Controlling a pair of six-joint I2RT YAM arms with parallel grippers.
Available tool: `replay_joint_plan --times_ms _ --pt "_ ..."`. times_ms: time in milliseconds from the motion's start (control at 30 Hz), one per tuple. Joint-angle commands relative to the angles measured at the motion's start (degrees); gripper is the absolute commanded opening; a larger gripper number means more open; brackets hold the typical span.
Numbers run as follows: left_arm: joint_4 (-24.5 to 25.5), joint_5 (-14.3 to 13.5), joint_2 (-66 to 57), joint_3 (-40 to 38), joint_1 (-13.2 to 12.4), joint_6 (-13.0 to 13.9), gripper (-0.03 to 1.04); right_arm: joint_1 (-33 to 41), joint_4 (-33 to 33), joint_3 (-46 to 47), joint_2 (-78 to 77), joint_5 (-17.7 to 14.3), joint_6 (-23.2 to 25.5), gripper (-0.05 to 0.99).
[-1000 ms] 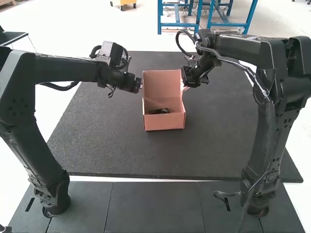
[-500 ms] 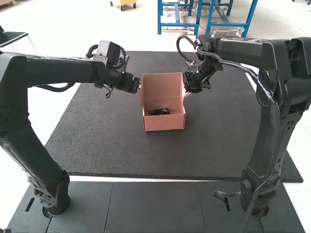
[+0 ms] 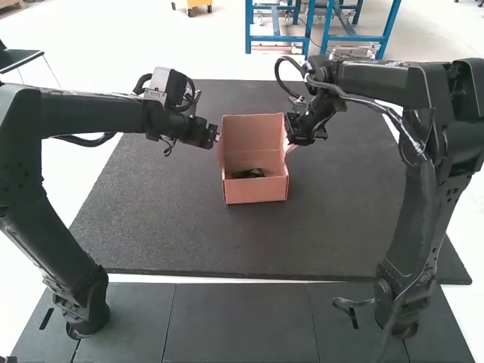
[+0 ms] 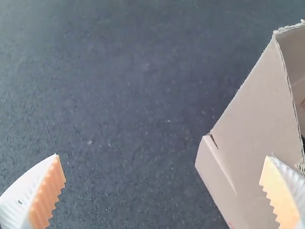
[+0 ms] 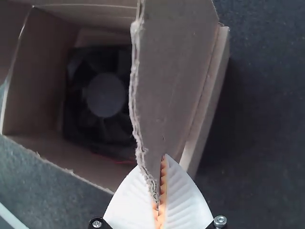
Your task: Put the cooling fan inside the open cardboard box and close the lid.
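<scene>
While the right gripper (image 5: pixel 161 176) clamps the lid (image 5: pixel 176 71), fold it down slowly; left gripper (image 4: pixel 162 162) gapes empty, cardboard box (image 4: pixel 252 138) seemingly beside one jaw.

box (image 3: pixel 255 185): brown cardboard, matt, cut edge looks ragged and fibrous | fan (image 5: pixel 102 102): black plastic, smooth, faint sheen | mat (image 3: pixel 151 204): dark, grainy, rough, matt | fingers (image 5: pixel 183 200): white ribbed plastic | pads (image 4: pixel 47 195): orange, toothed | arms (image 3: pixel 91 113): black matt casing

You had the cardboard box (image 3: pixel 257 185) at the middle of the mat (image 3: pixel 151 197); the cooling fan (image 5: pixel 101 98) lay inside; your left pincer (image 3: pixel 218 137) stood at its left; your right pincer (image 3: pixel 290 139) gripped the lid flap (image 5: pixel 171 71) at its right.
</scene>
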State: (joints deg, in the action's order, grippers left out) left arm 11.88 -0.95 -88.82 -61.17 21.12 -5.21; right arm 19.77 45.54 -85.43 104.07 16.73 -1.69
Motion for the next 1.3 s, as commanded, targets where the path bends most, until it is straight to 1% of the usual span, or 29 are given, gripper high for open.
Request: replay_joint_plan --times_ms 0,133,167,300,400,533,667,800,933,1033,1067,1100,1133,1167,1200,1267 --pt "-0.6 1.4 1.8 -0.4 0.6 0.2 0.97 0.2 -0.5 -2.0 -1.0 0.1 0.5 -0.02" --pt "-1.1 2.3 1.7 -0.5 0.6 0.1 0.97 0.2 -0.5 -1.8 -1.0 0.2 0.5 -0.02" --pt "-1.1 3.0 1.7 -0.4 0.6 0.0 0.97 0.2 -0.4 -1.8 -1.0 0.3 0.5 -0.02" --pt "-1.1 4.4 1.8 -0.5 1.7 -0.1 0.97 0.2 -0.4 -1.1 -1.0 0.4 0.1 -0.02" --pt "-0.6 4.7 1.8 -0.4 2.6 -0.1 0.97 0.2 -0.4 -0.7 -1.0 0.4 -0.1 -0.02" --pt "-0.2 4.8 1.8 -0.3 2.7 -0.1 0.97 0.5 0.0 0.0 -1.0 0.4 -0.4 -0.02" --pt "1.5 4.7 1.9 -0.1 2.7 0.3 0.97 0.6 0.4 1.8 -1.0 0.3 -1.7 -0.02" --pt "4.8 4.7 1.9 0.0 2.6 0.8 0.97 0.6 0.7 4.5 -1.2 0.1 -3.1 -0.02" --pt "6.7 4.7 2.9 0.1 2.5 1.3 0.97 0.6 0.3 7.1 -1.9 -0.1 -3.4 -0.02" --pt "7.5 4.7 3.7 0.5 2.4 2.4 0.97 0.4 0.2 7.5 -2.0 -0.6 -3.3 -0.02" --pt "8.1 4.7 4.0 0.9 2.4 3.3 0.97 0.3 -0.2 7.4 -2.0 -0.6 -3.1 -0.02" --pt "8.3 4.6 4.2 1.1 2.4 3.8 0.97 0.2 -0.5 7.2 -2.1 -0.6 -2.6 0.01" --pt "9.2 4.2 4.3 1.5 2.3 4.2 0.97 0.2 -0.7 6.9 -2.1 -0.8 -2.3 0.09" --pt "10.0 3.9 4.4 1.8 2.2 4.9 0.97 0.2 -0.7 6.3 -2.1 -1.0 -2.2 0.23" --pt "10.5 3.5 4.5 1.9 1.8 4.9 0.97 0.1 -0.6 5.9 -2.1 -1.0 -1.8 0.35" --pt "11.1 1.8 5.0 2.5 0.6 4.9 0.97 0.1 -0.5 4.7 -2.2 -1.0 -1.7 0.56"
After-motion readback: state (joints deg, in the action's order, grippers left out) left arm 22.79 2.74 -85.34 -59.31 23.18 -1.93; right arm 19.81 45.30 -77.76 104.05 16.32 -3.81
